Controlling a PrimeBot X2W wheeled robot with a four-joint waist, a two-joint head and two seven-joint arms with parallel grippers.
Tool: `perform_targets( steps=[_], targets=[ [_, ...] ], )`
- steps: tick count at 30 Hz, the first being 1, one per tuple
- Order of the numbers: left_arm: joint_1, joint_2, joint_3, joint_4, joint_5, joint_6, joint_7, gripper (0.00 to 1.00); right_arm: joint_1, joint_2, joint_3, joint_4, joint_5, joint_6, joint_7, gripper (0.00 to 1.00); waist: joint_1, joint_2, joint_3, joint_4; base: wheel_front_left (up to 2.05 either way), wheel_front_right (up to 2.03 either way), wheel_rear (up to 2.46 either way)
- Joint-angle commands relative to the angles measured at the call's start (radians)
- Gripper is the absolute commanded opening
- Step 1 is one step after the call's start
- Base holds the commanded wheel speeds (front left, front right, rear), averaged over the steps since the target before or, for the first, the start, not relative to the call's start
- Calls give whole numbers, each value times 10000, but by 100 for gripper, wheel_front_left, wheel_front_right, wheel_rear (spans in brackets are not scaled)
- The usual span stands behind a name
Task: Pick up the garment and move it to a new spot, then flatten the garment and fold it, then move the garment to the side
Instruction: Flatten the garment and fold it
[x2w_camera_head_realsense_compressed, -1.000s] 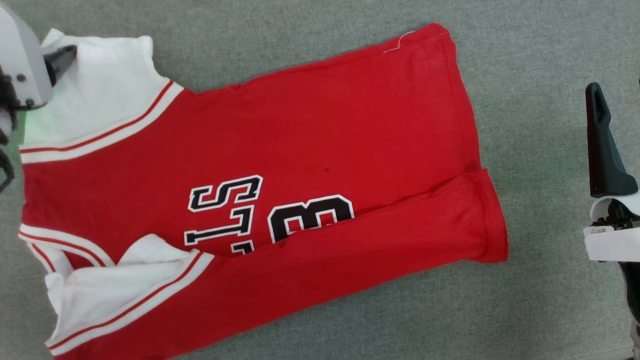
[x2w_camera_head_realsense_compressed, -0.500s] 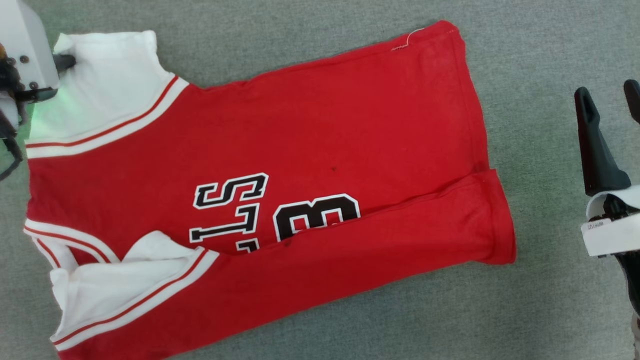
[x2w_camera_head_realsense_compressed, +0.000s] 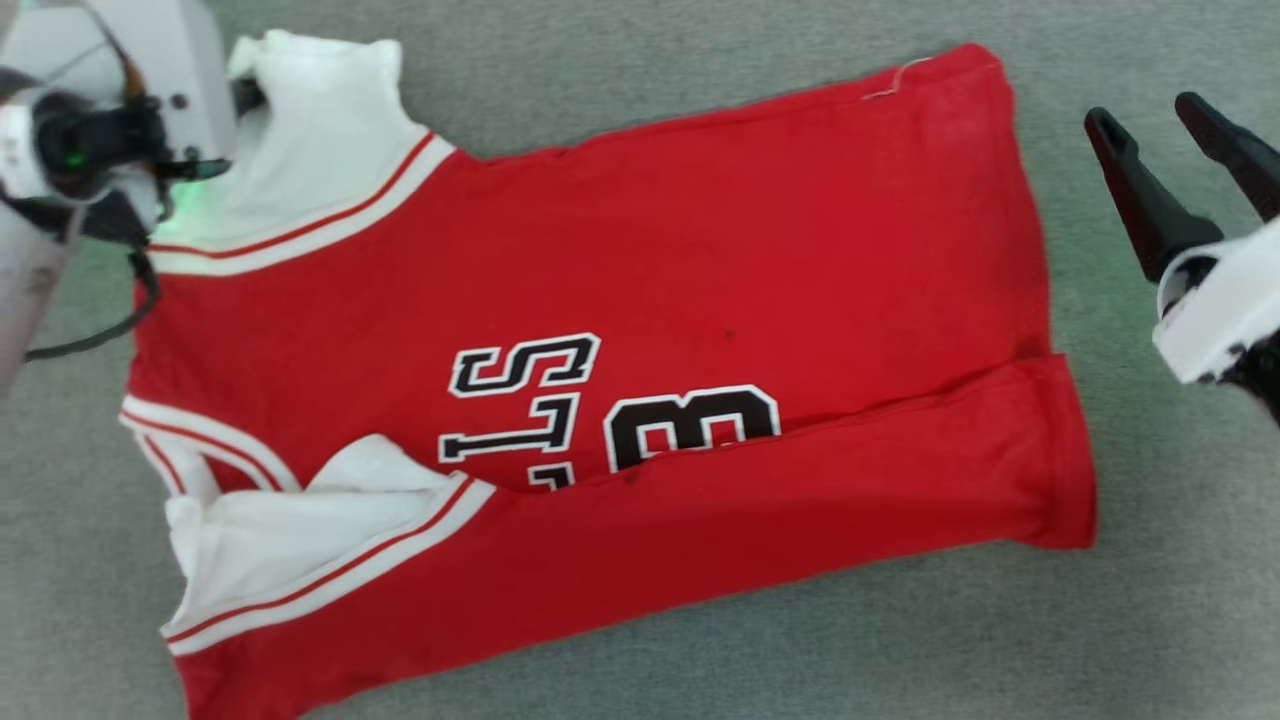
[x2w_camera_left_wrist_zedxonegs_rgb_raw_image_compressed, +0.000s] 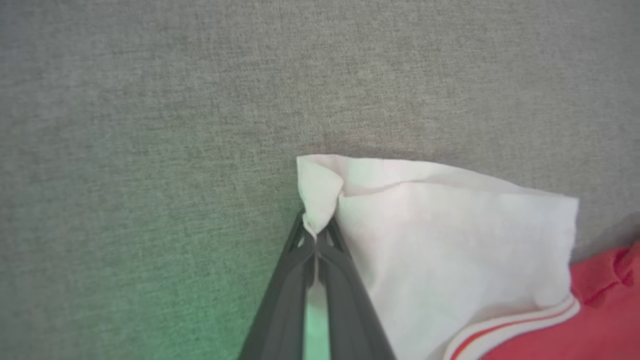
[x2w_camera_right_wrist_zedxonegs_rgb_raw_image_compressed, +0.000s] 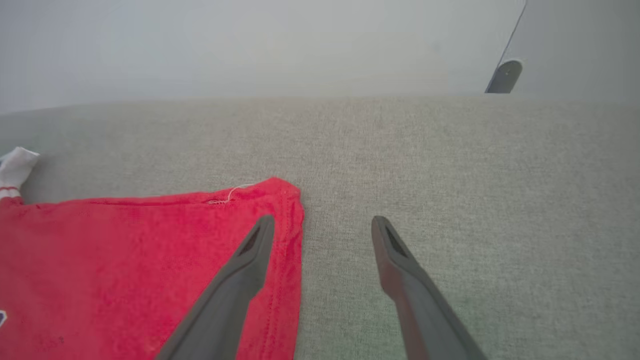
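Observation:
The garment (x2w_camera_head_realsense_compressed: 650, 280), a red jersey with white sleeves, striped trim and dark letters, lies spread on the grey surface, its near side folded over the letters. My left gripper (x2w_camera_head_realsense_compressed: 245, 95) is at the far left sleeve. In the left wrist view it (x2w_camera_left_wrist_zedxonegs_rgb_raw_image_compressed: 315, 230) is shut, pinching the white sleeve's corner (x2w_camera_left_wrist_zedxonegs_rgb_raw_image_compressed: 320, 190), which curls up slightly. My right gripper (x2w_camera_head_realsense_compressed: 1143, 110) is open beside the hem's far corner. In the right wrist view it (x2w_camera_right_wrist_zedxonegs_rgb_raw_image_compressed: 324, 222) straddles the red hem edge (x2w_camera_right_wrist_zedxonegs_rgb_raw_image_compressed: 292, 225), one finger over the cloth and one over bare fabric.
Grey woven fabric (x2w_camera_head_realsense_compressed: 1150, 600) covers the whole work surface. Its far edge (x2w_camera_right_wrist_zedxonegs_rgb_raw_image_compressed: 350, 97) meets a pale wall in the right wrist view, with a grey rod end (x2w_camera_right_wrist_zedxonegs_rgb_raw_image_compressed: 502, 75) behind it. A black cable (x2w_camera_head_realsense_compressed: 100, 335) hangs from my left wrist.
My left gripper has shut on the white sleeve corner. The head camera has moved, shifting the picture right. My right gripper now sits higher in that view, nearer the hem corner.

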Motion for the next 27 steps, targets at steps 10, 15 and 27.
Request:
perform_targets(
  steps=[10,15,27],
  targets=[
    [-367,-1116,-222,587,188,-505,-161,0,-1804,-392,464,1648,-275,-9,2395,100,0,0,415,925,0,0,0],
    [-488,-1500,-244,977,196,-764,-301,0,-2362,-401,722,2531,-256,-9,3695,100,0,0,556,1120,0,0,0],
    [-729,-1998,-112,1916,172,-1370,-901,0,-3286,-1092,950,3342,-147,-11,4885,0,0,0,366,1456,0,0,0]
  ],
)
